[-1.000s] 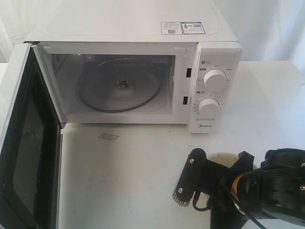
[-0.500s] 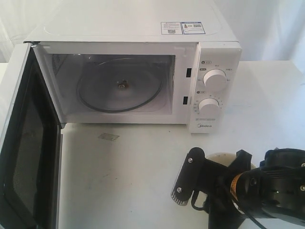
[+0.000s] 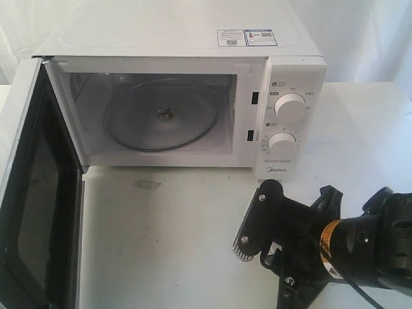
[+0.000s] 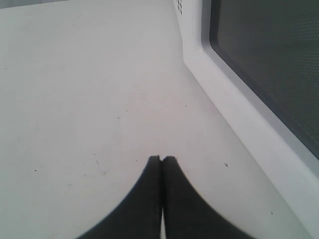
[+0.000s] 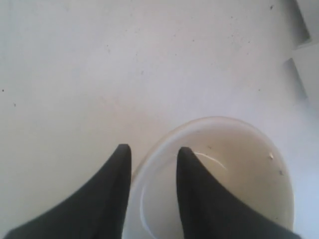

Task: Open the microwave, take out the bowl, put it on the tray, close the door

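Above bowl [image 5: 234, 169] rim, right end effector [image 5: 154, 148] released; exterior view hides bowl; left end effector [image 4: 162, 158] clenched.

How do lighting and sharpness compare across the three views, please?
Exterior view: washed-out backdrop, but the microwave cavity is evenly lit and sharp. Left wrist view: soft, the left end effector a black silhouette. Right wrist view: overexposed table, hazy bowl rim, right end effector featureless.

- right gripper [image 5: 153, 149] is above the bowl [image 5: 224, 169] rim (both fingers clear of it), jaws apart
- bowl sits on white table [image 5: 99, 74]
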Available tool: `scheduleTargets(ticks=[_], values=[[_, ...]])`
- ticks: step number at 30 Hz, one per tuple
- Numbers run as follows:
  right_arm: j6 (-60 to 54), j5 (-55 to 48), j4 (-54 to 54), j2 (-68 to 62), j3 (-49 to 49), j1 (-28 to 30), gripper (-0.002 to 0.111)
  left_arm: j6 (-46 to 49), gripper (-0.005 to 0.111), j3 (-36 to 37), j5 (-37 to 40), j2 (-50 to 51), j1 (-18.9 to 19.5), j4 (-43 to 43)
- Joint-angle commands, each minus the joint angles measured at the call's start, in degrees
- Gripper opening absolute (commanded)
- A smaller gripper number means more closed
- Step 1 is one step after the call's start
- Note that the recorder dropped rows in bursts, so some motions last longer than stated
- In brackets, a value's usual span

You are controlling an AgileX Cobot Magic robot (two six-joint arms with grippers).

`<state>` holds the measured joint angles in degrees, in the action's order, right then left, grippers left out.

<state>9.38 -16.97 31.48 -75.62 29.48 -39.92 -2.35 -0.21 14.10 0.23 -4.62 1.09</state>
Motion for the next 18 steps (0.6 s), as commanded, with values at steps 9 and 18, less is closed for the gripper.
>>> scheduleTargets(ticks=[9, 18], values=[[1.2, -3.7, 1.5, 18.6, 7.9, 0.5, 0.03, -0.2, 0.0, 0.2, 0.0, -0.2, 0.0, -0.2], [19.8, 4.8, 0.4, 37.9, 6.4, 0.5, 0.013, -0.2, 0.0, 0.2, 0.0, -0.2, 0.0, -0.2]])
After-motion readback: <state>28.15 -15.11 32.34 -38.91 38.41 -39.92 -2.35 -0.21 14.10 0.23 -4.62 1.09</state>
